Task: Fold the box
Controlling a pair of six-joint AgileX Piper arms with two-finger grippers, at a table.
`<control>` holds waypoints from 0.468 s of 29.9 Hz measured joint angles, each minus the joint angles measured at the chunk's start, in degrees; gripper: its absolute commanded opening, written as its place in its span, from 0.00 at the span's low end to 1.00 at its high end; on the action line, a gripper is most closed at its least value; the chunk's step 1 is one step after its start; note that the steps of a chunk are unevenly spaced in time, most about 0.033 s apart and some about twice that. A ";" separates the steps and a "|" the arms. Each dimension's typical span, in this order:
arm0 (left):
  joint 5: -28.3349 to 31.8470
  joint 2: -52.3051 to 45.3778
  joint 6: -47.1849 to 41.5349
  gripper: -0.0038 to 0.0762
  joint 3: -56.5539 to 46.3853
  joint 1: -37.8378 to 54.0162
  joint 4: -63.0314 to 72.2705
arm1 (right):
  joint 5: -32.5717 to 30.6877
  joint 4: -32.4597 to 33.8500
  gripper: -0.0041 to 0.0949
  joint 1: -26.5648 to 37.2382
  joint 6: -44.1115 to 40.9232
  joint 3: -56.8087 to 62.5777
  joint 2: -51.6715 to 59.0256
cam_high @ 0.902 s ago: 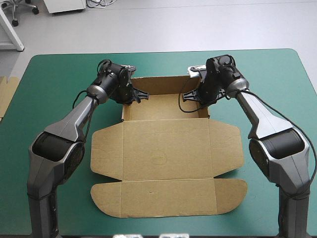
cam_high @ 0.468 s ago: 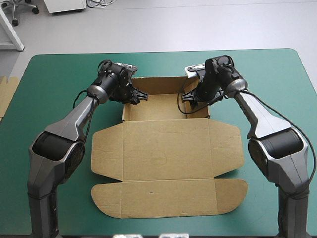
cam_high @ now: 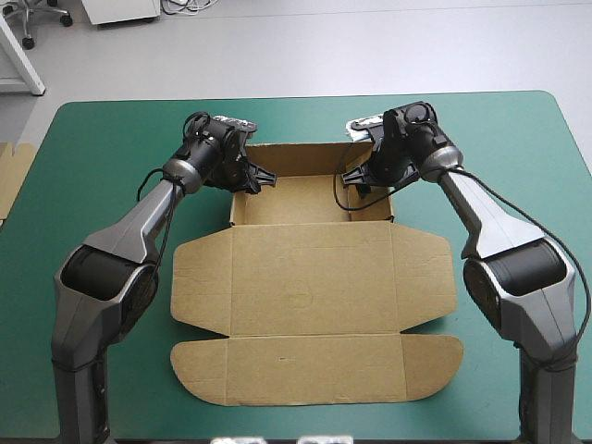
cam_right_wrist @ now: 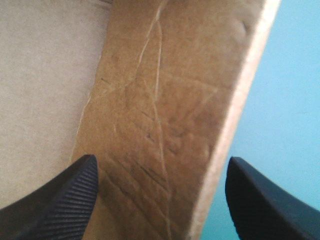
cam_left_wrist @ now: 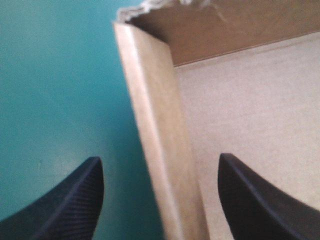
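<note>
The brown box (cam_high: 305,287) lies in the middle of the teal-green table, its far part a tray with raised walls, its lid and flaps flat toward the near edge. My left gripper (cam_high: 257,178) stands open astride the tray's left wall (cam_left_wrist: 150,100), one black finger outside over the cover, the other inside; in the left wrist view the gripper (cam_left_wrist: 160,159) holds clear of the board. My right gripper (cam_high: 356,178) stands open the same way over the right wall (cam_right_wrist: 165,75); its fingers (cam_right_wrist: 162,159) are spread to either side of it.
An edge of more brown board (cam_high: 14,176) shows at the table's left edge. Bare teal-green cover (cam_high: 518,148) lies to both sides of the box and beyond its far wall.
Both grippers were shut on the tray's side walls earlier and have since opened, letting go. The walls stay upright. The arms have barely shifted.
</note>
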State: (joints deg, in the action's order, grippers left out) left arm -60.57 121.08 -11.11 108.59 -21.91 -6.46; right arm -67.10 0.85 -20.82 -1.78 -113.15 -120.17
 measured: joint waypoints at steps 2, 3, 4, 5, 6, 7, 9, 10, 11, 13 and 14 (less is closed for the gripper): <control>0.43 0.00 0.00 0.65 0.00 0.00 0.00 | 0.45 -0.16 0.71 0.00 0.00 0.00 0.00; 0.73 -0.05 0.00 0.65 0.00 0.00 0.00 | 0.69 -0.16 0.70 0.00 0.00 -0.01 0.00; 1.26 -0.04 0.00 0.65 0.00 0.00 0.07 | 0.99 -0.26 0.69 0.00 0.00 -0.01 0.00; 1.84 -0.11 0.00 0.65 0.00 0.00 0.20 | 1.30 -0.36 0.67 0.00 0.00 -0.01 0.00; 2.59 -0.17 0.00 0.65 0.00 0.00 0.25 | 1.58 -0.42 0.66 0.00 0.00 -0.01 0.00; 3.50 -0.32 -0.05 0.65 -0.13 0.00 0.37 | 1.85 -0.42 0.64 0.00 0.00 -0.01 0.00; 5.19 -0.72 -0.11 0.65 -0.26 -0.06 0.58 | 2.28 -0.42 0.61 0.00 0.00 -0.06 0.00; 6.07 -1.05 -0.11 0.65 -0.31 -0.06 0.65 | 2.41 -0.42 0.60 0.00 0.00 -0.06 0.00; 6.98 -1.37 -0.11 0.65 -0.31 -0.06 0.65 | 2.41 -0.37 0.60 0.00 0.00 -0.06 0.00; 8.34 -2.25 -0.05 0.65 -0.31 -0.06 0.65 | 2.41 -0.24 0.60 0.00 0.00 -0.06 0.00; 8.61 -2.50 -0.05 0.65 -0.31 -0.06 0.65 | 2.35 -0.20 0.60 0.00 0.00 -0.06 0.00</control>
State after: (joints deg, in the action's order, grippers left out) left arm -51.96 118.58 -11.16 108.28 -21.96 -5.81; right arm -64.74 0.65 -20.82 -1.78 -113.21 -120.17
